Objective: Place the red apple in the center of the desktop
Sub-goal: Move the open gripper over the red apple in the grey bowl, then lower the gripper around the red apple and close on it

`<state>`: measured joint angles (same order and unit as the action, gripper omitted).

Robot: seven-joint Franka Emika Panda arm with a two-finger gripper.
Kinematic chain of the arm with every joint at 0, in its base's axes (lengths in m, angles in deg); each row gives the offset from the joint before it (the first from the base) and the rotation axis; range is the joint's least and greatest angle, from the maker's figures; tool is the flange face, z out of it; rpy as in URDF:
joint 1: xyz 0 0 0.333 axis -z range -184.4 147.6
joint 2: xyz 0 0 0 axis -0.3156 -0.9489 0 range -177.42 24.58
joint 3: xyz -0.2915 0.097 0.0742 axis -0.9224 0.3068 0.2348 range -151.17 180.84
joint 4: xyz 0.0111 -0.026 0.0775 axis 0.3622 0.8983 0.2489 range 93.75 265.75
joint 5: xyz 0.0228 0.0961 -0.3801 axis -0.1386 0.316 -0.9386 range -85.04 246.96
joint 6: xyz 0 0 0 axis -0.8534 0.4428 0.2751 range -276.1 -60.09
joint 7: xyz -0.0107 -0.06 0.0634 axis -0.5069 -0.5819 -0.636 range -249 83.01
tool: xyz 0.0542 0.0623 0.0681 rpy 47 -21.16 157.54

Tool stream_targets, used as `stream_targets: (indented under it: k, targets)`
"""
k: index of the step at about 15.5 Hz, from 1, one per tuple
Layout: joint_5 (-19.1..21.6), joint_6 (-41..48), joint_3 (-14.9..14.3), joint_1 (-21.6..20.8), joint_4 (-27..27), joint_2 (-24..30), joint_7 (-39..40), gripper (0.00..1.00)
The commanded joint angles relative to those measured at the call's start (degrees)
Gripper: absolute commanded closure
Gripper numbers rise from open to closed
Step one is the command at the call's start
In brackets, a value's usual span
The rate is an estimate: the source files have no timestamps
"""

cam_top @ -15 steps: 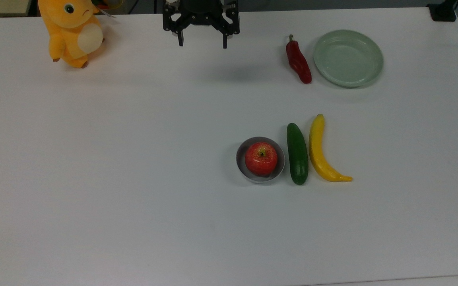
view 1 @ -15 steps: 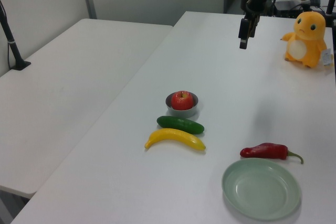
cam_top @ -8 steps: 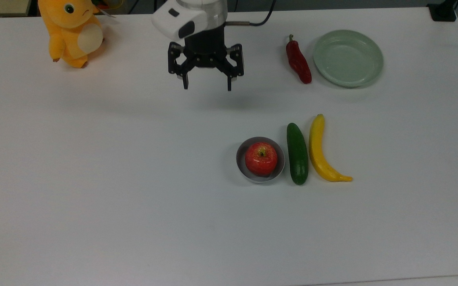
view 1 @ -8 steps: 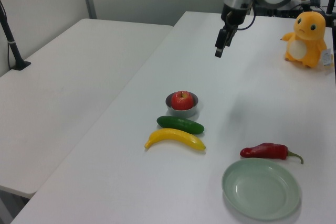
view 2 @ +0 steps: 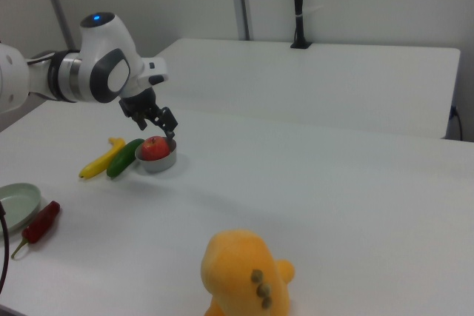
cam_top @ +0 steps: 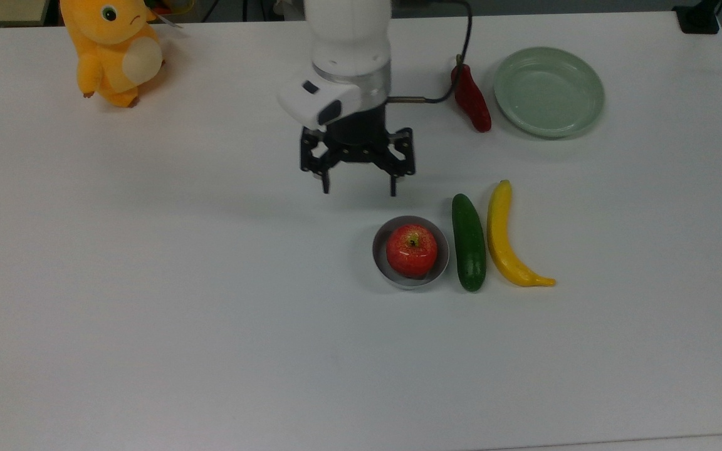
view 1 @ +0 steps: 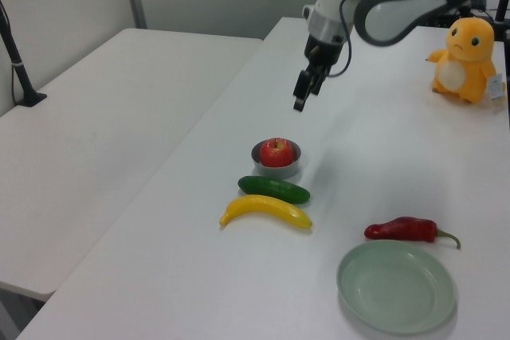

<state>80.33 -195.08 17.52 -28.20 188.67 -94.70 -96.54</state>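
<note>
So the red apple is sitting in a little grey bowl on the desktop, stem up, a bit toward 4 o'clock from the middle of the table in the top view. Nothing is touching it.

The gripper is hanging in the air at about 11 o'clock from the apple in the top view, close but clearly apart from it. Its two fingers are spreading wide and pointing down, and there's nothing between them. In the left view the gripper is floating above the bowl at roughly 12 o'clock from the apple, and in the right view it is sitting just over the fruit.

Right next to the bowl at 3 o'clock in the top view, a cucumber is lying lengthwise, and a banana is lying just beyond it, same direction. Up at around 1 o'clock from the apple, a chili pepper is resting beside a pale green plate, with the arm's cable crossing the pepper's top end. An orange plush toy is standing way off at the 10 o'clock corner of the table.
</note>
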Motion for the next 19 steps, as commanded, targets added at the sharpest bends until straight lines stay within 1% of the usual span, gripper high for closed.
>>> stream_targets:
  k: [1,5,7,9,12,14,19]
  targets:
    - [-0.69,-4.16,1.62,-0.84,-1.45,-3.16,-1.75,0.0]
    - [-1.04,-5.49,1.8,-2.59,-4.43,-6.67,-2.9,0.0]
    - [-1.48,-5.5,1.8,-2.68,-6.98,-9.57,-3.07,0.0]
    - [-1.74,-6.02,1.8,-2.86,-8.3,-10.63,-4.82,0.0]
    - [-3.32,-9.0,1.8,-3.12,-8.57,-12.65,-6.67,0.0]
    - [-5.25,-9.19,1.8,-3.56,-8.57,-12.92,-8.25,0.0]
    - [-5.7,-9.27,1.8,-3.74,-8.57,-13.62,-8.61,0.0]
